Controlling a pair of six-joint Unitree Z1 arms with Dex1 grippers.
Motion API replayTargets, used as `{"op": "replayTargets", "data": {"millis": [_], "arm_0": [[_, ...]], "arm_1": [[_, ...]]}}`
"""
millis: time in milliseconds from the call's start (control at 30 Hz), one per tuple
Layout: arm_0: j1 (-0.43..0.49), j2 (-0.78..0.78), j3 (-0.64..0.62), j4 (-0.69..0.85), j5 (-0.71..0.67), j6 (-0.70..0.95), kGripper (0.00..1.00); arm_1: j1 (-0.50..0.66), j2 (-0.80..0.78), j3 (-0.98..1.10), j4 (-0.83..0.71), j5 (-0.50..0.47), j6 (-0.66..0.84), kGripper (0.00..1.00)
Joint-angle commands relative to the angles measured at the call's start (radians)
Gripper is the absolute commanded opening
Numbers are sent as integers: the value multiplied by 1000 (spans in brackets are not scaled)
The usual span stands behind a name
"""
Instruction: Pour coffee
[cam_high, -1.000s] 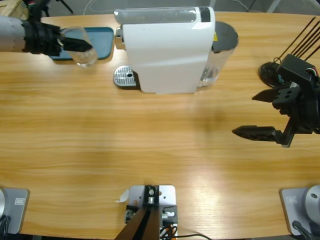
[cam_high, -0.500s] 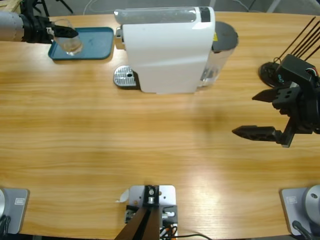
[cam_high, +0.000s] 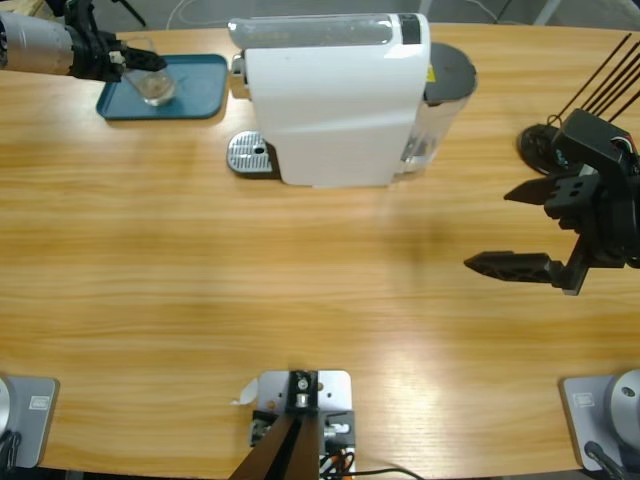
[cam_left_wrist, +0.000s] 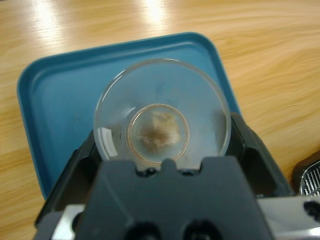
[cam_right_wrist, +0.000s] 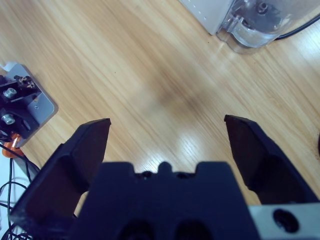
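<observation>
While the left end effector (cam_left_wrist: 162, 150) clamps one clear glass tumbler (cam_left_wrist: 162, 112) over the single teal tray (cam_high: 195, 90), the coffee (cam_left_wrist: 159, 132) lies as a thin brown film on its base. Glass this smooth is probably slippery and breakable, yet light, so gripping the wall low down seems safest. One white coffee machine (cam_high: 335, 100) stands mid-table (cam_high: 250, 270). Well away, the right end effector (cam_right_wrist: 167, 132) gapes wide, empty.
</observation>
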Motion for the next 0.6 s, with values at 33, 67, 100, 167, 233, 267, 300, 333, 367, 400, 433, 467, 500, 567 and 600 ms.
{"op": "replayTargets", "data": {"millis": [33,67,100,167,233,267,300,333,367,400,433,467,500,567,600], "arm_0": [[11,89,-11,4,33,-8,228],[11,89,-11,4,33,-8,232],[11,89,-11,4,33,-8,244],[11,92,-11,6,33,-8,560],[12,93,-20,23,33,-8,959],[12,92,-20,27,33,-8,968],[12,90,-21,33,32,-8,968],[12,84,-20,38,32,-8,968],[12,76,-19,41,32,-8,968],[12,66,-17,45,33,-8,968],[12,53,-17,48,33,-7,968],[12,41,-17,51,33,-6,968],[12,29,-19,57,33,-6,968],[14,5,-18,72,34,-7,968],[15,-11,-17,83,41,-7,968]], "arm_1": [[10,9,35,-12,15,-3,1000],[10,9,35,-12,15,-3,1000],[10,9,34,-12,15,-3,1000],[10,9,34,-12,15,-3,1000],[10,9,34,-12,15,-3,1000],[10,9,34,-12,15,-3,1000],[10,9,35,-12,15,-3,1000],[10,9,34,-12,15,-3,1000],[10,9,34,-12,15,-3,1000],[10,9,35,-12,15,-3,1000],[10,9,35,-12,15,-3,1000],[10,9,35,-12,15,-3,1000],[10,9,35,-12,15,-3,1000],[10,9,35,-12,15,-3,1000],[10,10,35,-12,15,-3,1000]]}}
